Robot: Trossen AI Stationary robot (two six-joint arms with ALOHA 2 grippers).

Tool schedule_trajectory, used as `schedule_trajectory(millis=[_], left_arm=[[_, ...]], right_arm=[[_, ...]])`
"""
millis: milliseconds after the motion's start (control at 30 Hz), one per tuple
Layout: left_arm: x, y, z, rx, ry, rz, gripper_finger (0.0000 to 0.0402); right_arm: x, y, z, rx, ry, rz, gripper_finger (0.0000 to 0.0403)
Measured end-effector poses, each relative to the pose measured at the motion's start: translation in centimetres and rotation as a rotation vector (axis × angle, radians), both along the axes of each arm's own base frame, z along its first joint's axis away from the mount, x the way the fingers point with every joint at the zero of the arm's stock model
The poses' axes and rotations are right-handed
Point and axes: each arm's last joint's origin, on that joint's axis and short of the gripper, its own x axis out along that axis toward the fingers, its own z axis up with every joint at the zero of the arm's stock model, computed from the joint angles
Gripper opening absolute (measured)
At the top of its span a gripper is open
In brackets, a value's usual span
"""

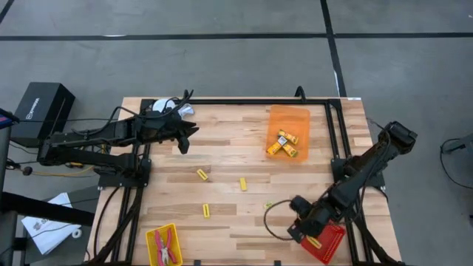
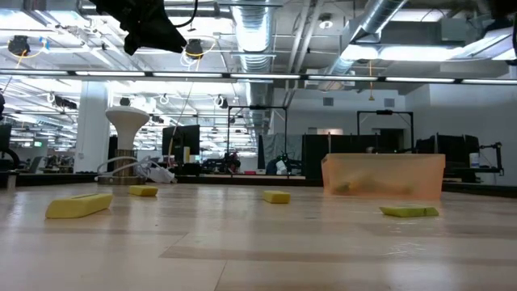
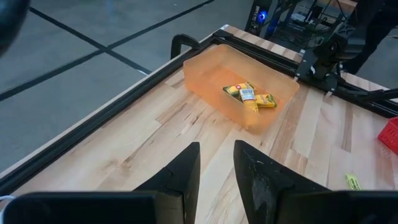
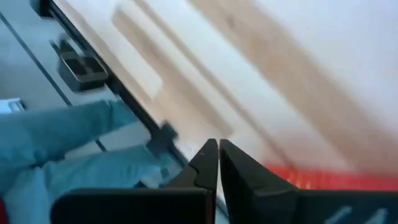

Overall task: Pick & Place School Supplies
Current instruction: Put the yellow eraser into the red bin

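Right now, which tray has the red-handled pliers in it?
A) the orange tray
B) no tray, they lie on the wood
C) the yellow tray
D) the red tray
C: in the high view the red-handled pliers lie inside the yellow tray at the table's near left corner.

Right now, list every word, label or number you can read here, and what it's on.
Nothing can be read with certainty.
Black box off the table's left: white logo text, too small to read.
Yellow blocks in the orange tray: dark labels, print too small.
Loose papers on the floor: illegible.
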Motion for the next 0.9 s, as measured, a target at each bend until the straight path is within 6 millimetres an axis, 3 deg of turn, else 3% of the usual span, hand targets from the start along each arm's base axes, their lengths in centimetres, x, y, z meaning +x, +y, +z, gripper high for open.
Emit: schedule_trajectory(millis=[467,600,900], left_arm=[[0.0,0.0,0.0,0.000,-0.001,0.000,0.0092],[0.0,0.0,0.0,0.000,0.000,0.000,0.0092],[0.0,0.0,-1.2,-0.006,0.035,0.000,0.0092]], right_arm=[[6.5,-8.6,-0.5,-0.183,-0.128,-0.025,0.0000],[7.6,-9.5,-1.5,-0.151,-0.111,0.060,0.0000],[9.6,-8.3,-5.8,-0.029,-0.041,0.215,0.0000]])
